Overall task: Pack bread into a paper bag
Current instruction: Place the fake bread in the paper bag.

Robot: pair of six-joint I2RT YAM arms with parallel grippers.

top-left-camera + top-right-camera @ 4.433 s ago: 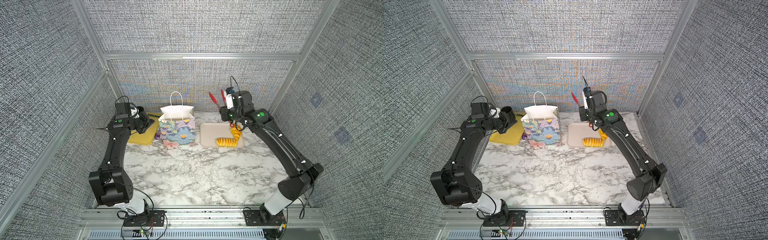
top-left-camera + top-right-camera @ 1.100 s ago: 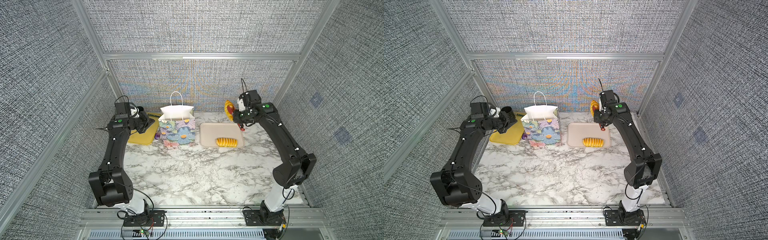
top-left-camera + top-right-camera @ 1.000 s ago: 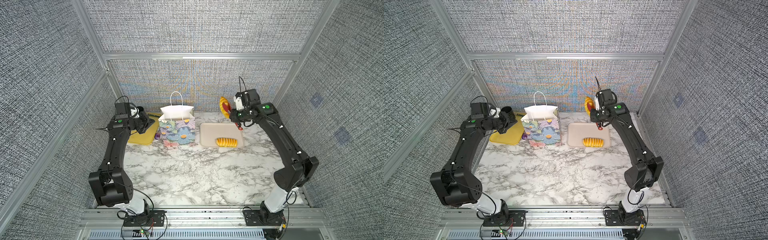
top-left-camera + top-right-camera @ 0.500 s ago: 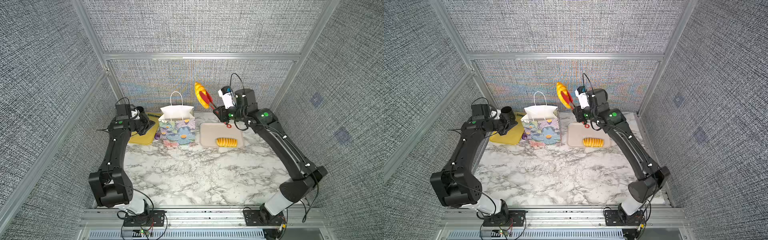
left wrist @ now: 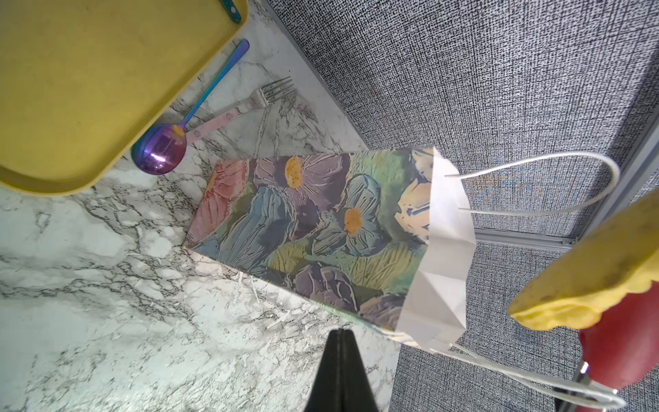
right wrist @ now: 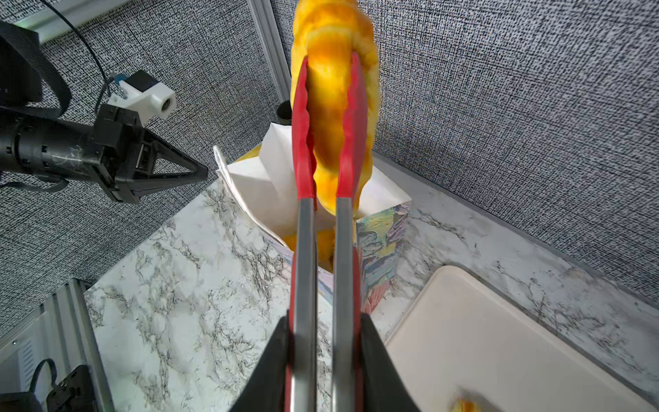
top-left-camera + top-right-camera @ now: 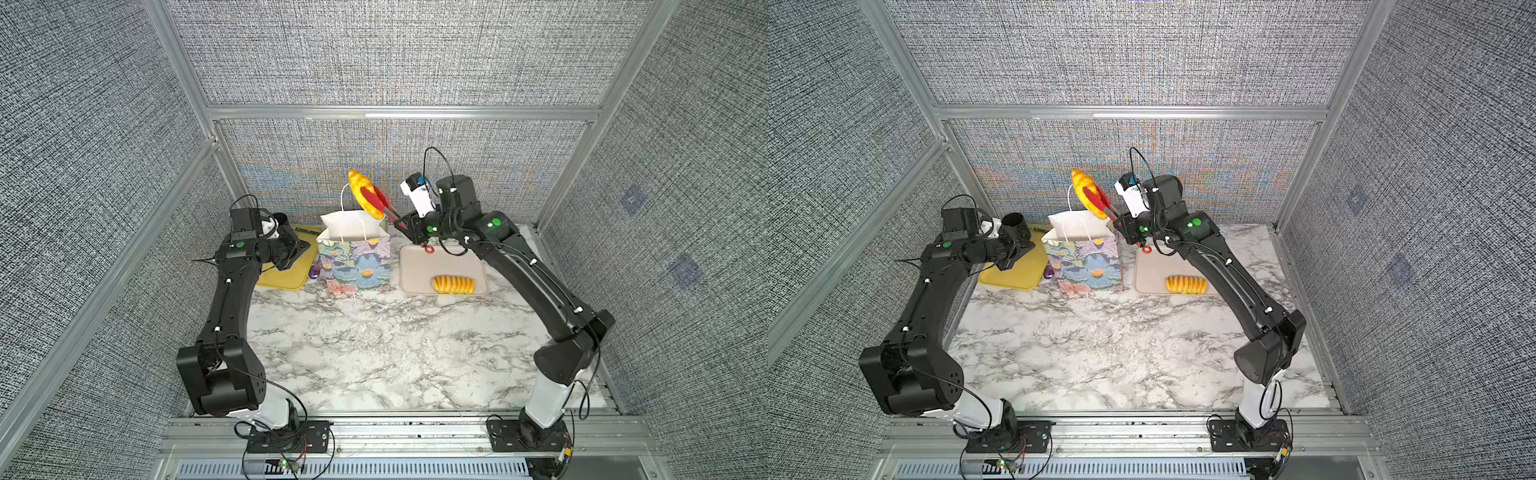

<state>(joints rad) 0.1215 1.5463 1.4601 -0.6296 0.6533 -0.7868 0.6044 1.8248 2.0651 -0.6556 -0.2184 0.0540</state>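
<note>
One glossy golden croissant (image 7: 356, 183) shows ridged stripes.

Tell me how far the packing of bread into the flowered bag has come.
Done: yellow pastry already shows inside the flower-printed paper bag. In hand: the right gripper, shut on red-tipped metal tongs, holds a golden croissant above the bag's opening. Remaining: one long ridged roll on the beige tray. The left gripper is shut and empty.

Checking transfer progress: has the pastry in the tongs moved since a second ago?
Yes: the pastry in the tongs went leftward, from over the beige tray to above the paper bag.
</note>
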